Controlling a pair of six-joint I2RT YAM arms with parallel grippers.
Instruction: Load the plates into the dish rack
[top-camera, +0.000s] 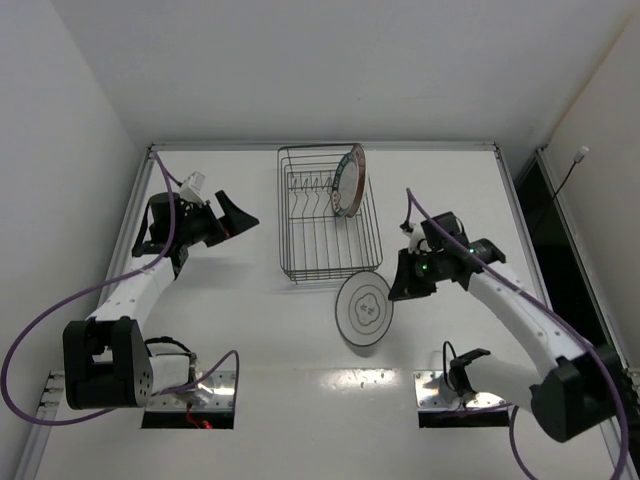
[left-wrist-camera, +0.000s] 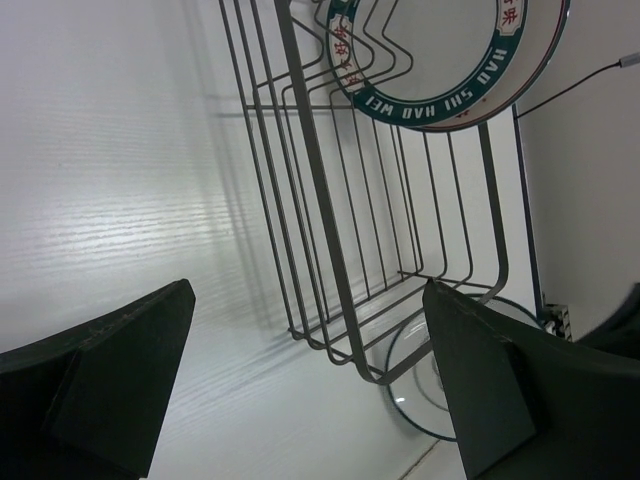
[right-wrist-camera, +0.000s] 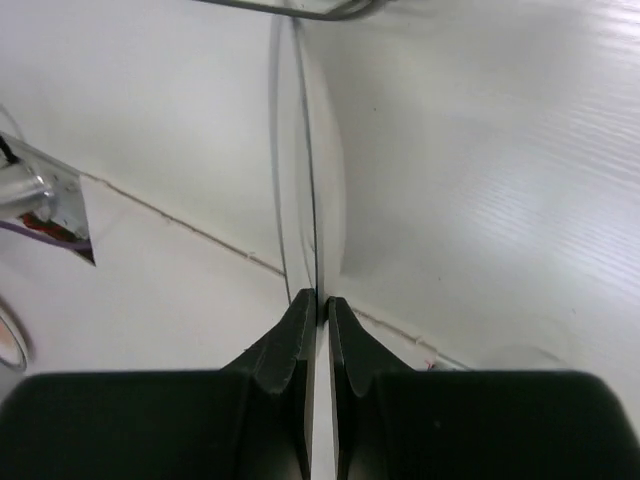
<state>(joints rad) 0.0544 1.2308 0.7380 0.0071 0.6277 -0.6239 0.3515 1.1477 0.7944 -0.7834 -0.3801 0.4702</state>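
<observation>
Item one, the dish rack (top-camera: 283, 215): we find it on the table (top-camera: 230, 320) between the two arms, long axis running away from the bases, its prongs (top-camera: 315, 190) at the far end. Item two, the plate with the lettered band (top-camera: 347, 185): we record it on edge in the far right corner of the rack, held up by the wires so that it fills only a narrow slot. A thin orange-red edge (left-wrist-camera: 500, 112) shows behind it, and we cannot tell whether that is a second plate. Item three, the plate with the thin dark rim (top-camera: 362, 312): we place it outside the rack, at its near right corner, held up clear of the table. Item four, the right gripper (right-wrist-camera: 317, 300): fingers pinched together on that plate's rim, seen edge-on by its own camera. We judge the rim is chosen because a flat plate offers no other purchase, and because such a hold lets the plate be swung upright for the prongs. Item five, the left gripper (top-camera: 238, 215): fingers spread wide, nothing between them, hanging left of the rack and facing it. We judge it is parked clear of the loading path, or placed to steady the rack. Step in hand, by our reckoning: lifting and tipping this plate toward a free slot.
</observation>
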